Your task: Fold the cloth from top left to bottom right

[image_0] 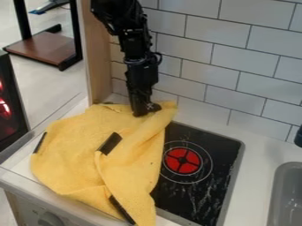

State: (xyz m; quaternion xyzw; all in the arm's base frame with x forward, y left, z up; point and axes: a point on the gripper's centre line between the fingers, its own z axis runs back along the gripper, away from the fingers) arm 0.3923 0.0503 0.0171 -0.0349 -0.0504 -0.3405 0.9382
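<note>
While the yellow cloth (pixel 70 154) lies rumpled across counter (pixel 256 152) and cooktop (pixel 224 154), at nine o'clock from the red burner (pixel 175 153), my gripper (pixel 146 112) is down at its one o'clock edge (open or closed, I can't tell).

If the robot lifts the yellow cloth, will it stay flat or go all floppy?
Probably floppy: the cloth already lies in soft folds and wrinkles. It looks thin, so it is likely light for its size. It probably won't roll or tip, since it spreads low over the counter and stove.
</note>
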